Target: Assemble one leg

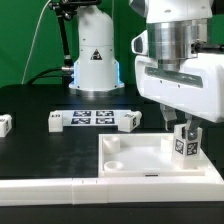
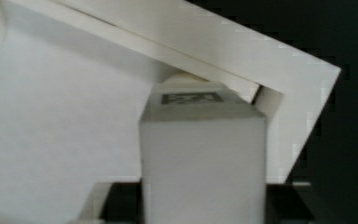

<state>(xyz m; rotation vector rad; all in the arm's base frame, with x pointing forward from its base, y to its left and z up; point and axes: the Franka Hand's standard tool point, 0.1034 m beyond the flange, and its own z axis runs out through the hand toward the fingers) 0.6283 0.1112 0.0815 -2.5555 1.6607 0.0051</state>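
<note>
Between the fingers of the pincer (image 1: 184,136) stands the leg (image 1: 185,143), clamped and held upright with its tagged face turned toward the exterior camera. Its long axis runs straight down from the pincer, in line with the fingers. Directly beneath it lies the white square panel (image 1: 140,160), and the leg stands in the socket at the panel's corner at the exterior view's right. The wrist view shows the leg (image 2: 202,150) filling the middle of the picture, tag at its far end, with a corner of the panel (image 2: 87,110) behind it and the dark finger pads at either side of its near end.

My judgement: the coming move is to open the pincer and let the leg go, since it already stands in the corner socket.

Well away from the pincer, on the dark tabletop (image 1: 30,100), lie the marker board (image 1: 90,117) and three spare legs (image 1: 56,121), one at each end of the board and one further off.
</note>
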